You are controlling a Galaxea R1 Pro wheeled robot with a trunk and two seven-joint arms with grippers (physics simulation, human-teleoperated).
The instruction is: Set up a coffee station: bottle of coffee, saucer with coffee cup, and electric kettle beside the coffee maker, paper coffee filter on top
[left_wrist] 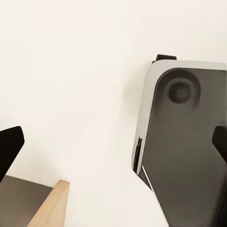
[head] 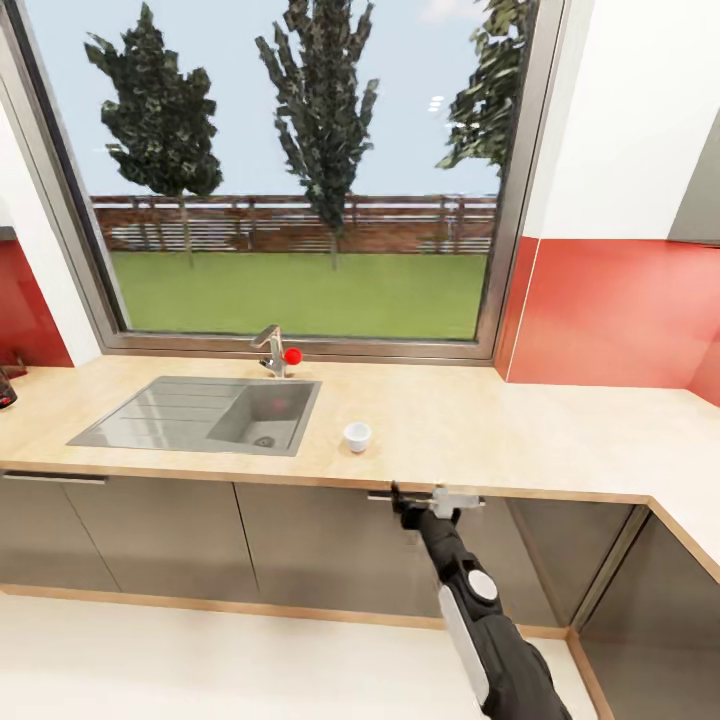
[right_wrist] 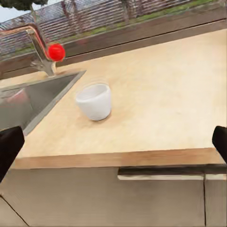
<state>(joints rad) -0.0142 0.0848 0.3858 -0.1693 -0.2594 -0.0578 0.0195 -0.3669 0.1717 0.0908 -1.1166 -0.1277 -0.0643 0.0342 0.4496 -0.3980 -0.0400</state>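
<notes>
Coffee cup (head: 357,435) upright on kitchen countertop (head: 520,425), just beside sink (head: 200,414); right gripper (head: 418,505) below counter edge, fingers wide apart, cup ahead; right arm nearer; left fingers apart too

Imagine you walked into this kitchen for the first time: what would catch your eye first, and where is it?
The big window with trees and a green lawn dominates the wall above the steel sink. A red knob on the tap stands out behind the sink, and a small white coffee cup sits alone on the kitchen countertop just right of the sink. The right gripper reaches up at the counter's front edge, jaws open.
</notes>
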